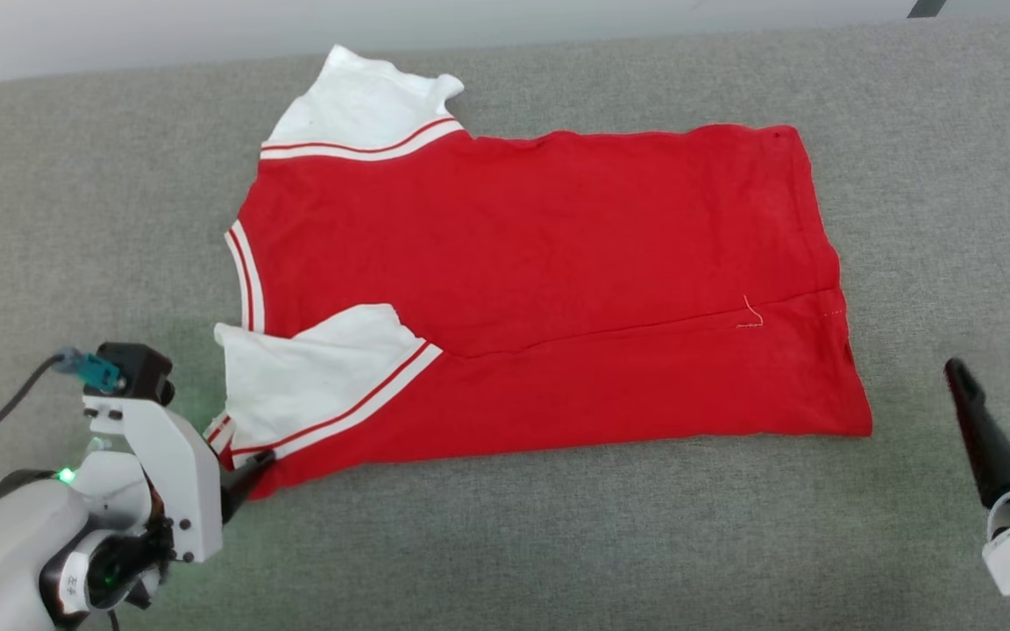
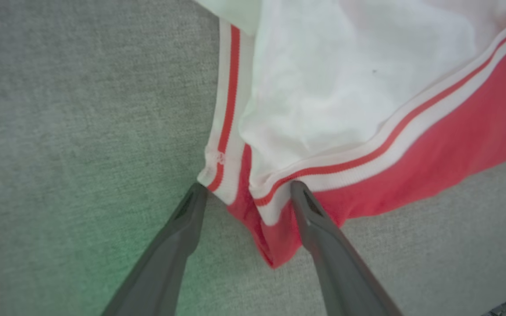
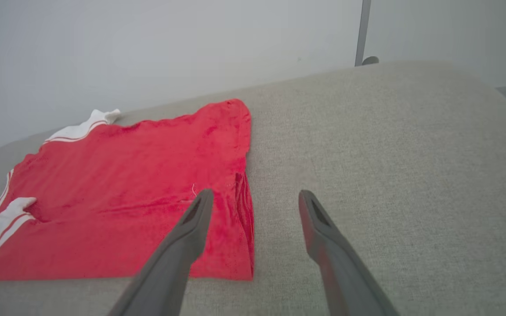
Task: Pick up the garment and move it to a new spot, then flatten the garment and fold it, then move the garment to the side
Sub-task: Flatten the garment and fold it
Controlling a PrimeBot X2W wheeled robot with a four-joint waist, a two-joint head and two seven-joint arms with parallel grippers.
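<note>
On cushion (image 1: 908,131) | garment (image 1: 549,263) red, white sleeves, spread | left claw (image 2: 247,186), right claw (image 1: 992,368) apart

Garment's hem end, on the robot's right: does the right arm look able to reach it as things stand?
Probably yes: the right gripper stands open a little off the garment at its hem end, with just grey cushion between them.

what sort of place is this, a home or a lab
Likely a plain indoor test room, hard to say more: a red shirt lies on a wide grey cushioned surface, with a bare pale wall behind it.
</note>
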